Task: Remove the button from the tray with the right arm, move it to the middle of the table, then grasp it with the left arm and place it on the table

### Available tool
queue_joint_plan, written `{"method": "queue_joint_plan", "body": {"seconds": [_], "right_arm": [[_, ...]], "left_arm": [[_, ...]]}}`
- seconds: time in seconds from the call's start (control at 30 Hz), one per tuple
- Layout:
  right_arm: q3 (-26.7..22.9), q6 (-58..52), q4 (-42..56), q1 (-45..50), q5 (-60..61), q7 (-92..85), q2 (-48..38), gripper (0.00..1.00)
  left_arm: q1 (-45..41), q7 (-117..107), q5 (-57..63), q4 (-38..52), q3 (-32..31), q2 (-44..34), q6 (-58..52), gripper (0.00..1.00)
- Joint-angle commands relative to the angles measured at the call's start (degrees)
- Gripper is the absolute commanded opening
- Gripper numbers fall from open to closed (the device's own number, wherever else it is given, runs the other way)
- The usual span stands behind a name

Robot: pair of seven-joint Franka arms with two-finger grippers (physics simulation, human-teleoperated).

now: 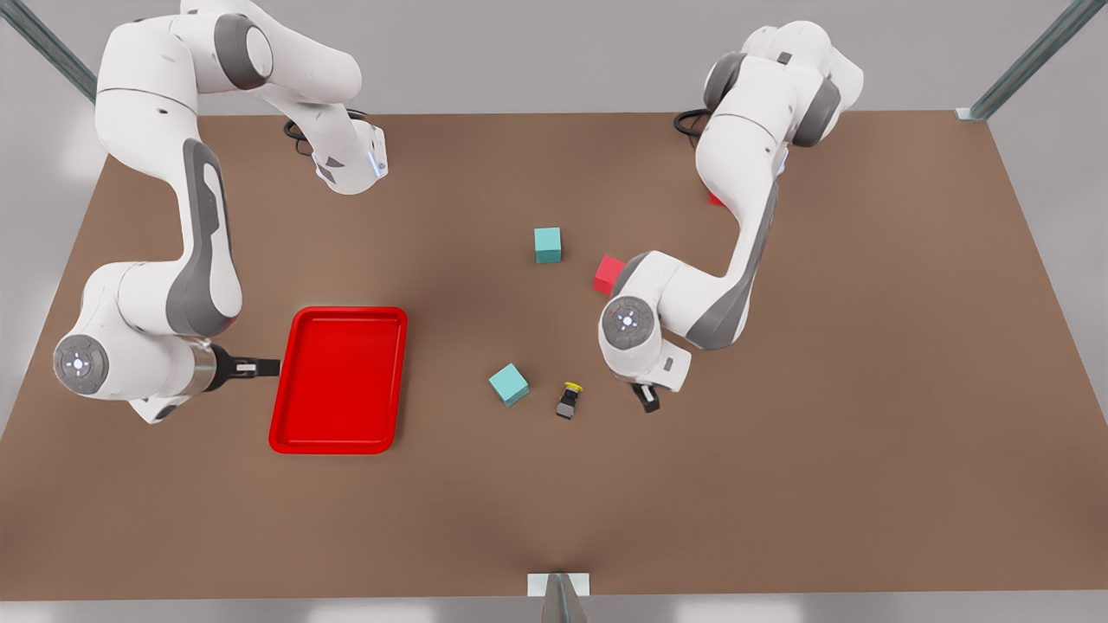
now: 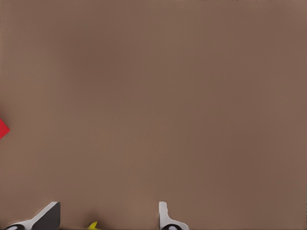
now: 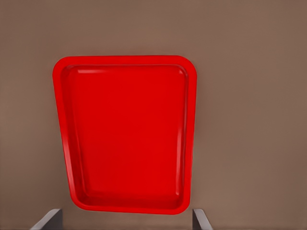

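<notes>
The button (image 1: 569, 401) is lying on its side on the brown desk (image 1: 866, 389) near the middle, its yellow cap pointing toward the far edge and its grey-and-black body toward the near edge, well apart from the red tray (image 1: 339, 379). The tray is sitting flat on the desk toward the front view's left. The left claw (image 1: 645, 398) is hanging just beside the button on the front view's right, not touching it; in the left wrist view its two fingertips (image 2: 48, 216) are standing wide apart with nothing between them, and a sliver of the yellow cap (image 2: 92, 225) is peeking in at the edge between them. The right claw (image 1: 260, 368) is hovering at the tray's rim on the front view's left, pointing across it; the right wrist view is looking down onto the tray (image 3: 124, 67), and the claw's fingertips (image 3: 48, 219) are spread wide, released, gripping nothing. One teal cube (image 1: 509, 384) is resting just beside the button toward the front view's left, another teal cube (image 1: 547, 245) is sitting farther back, and a red cube (image 1: 608, 273) is lying partly behind the left arm's wrist.
</notes>
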Motion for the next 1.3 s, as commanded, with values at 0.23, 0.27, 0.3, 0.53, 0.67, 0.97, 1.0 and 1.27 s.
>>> {"method": "queue_joint_plan", "body": {"seconds": [0.23,0.27,0.3,0.53,0.67,0.97,1.0,1.27], "right_arm": [[0.1,-0.7,0.1,-0.2,0.2,-4.5,0.6,1.0],[0.1,-0.8,0.2,-0.2,0.1,-4.5,0.6,1.0],[0.0,-0.9,0.2,-0.2,0.2,-4.5,0.4,1.0],[0.0,-0.8,0.2,0.0,0.2,-4.5,0.6,1.0],[0.0,-0.6,0.2,0.4,0.1,-4.5,1.1,1.0],[0.6,0.0,1.0,1.2,2.2,-4.4,0.9,1.0],[2.1,0.0,2.0,1.5,2.3,-4.4,1.0,1.0],[3.8,1.0,3.7,3.1,4.4,-4.2,3.4,1.0]], "left_arm": [[-5.4,-51.2,-0.4,11.4,2.3,9.7,5.8,1.0],[-5.6,-51.2,-0.4,11.4,2.3,10.2,7.4,1.0],[-5.5,-51.3,-0.4,11.5,2.3,10.3,9.8,1.0],[-6.0,-51.3,-0.4,11.7,1.4,13.7,19.6,1.0],[-6.3,-56.0,-3.3,11.0,2.3,13.3,13.1,1.0],[-5.8,-81.4,-4.5,10.6,1.8,13.8,12.3,1.0],[-5.6,-81.7,-4.6,10.2,1.7,13.8,12.3,1.0],[-5.4,-89.7,-6.7,8.7,1.8,15.0,13.7,1.0]]}}
